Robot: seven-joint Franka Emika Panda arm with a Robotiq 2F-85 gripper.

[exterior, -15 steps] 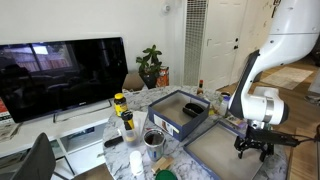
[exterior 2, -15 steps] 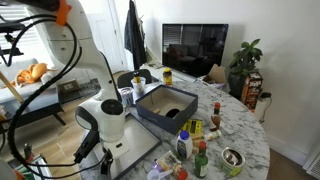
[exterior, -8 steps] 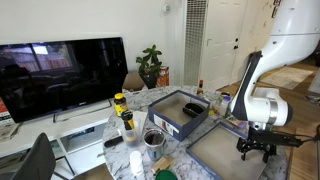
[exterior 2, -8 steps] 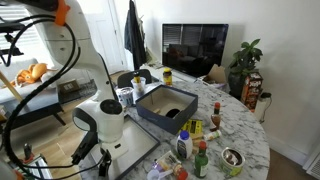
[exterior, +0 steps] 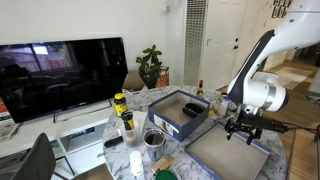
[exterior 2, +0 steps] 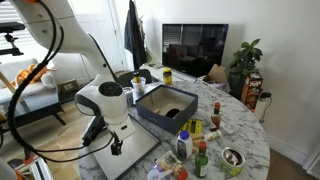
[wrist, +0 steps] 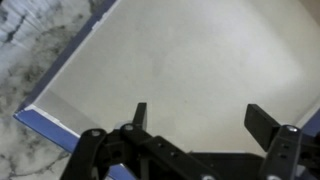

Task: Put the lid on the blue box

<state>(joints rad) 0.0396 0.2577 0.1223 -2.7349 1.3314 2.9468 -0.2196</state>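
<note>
Navy lid lies beside the blue box, bottles nearby.

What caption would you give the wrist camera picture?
Open claw poised above the pale inside of the blue-rimmed lid, which lies on a marble table.

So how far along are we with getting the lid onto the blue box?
Nothing is done yet: the blue box stands open, and the lid lies inside-up beside it. In hand: the claw hovers open over the lid's pale inside, gripping nothing. Left: grasp the lid, turn it over, set it on the box.
</note>
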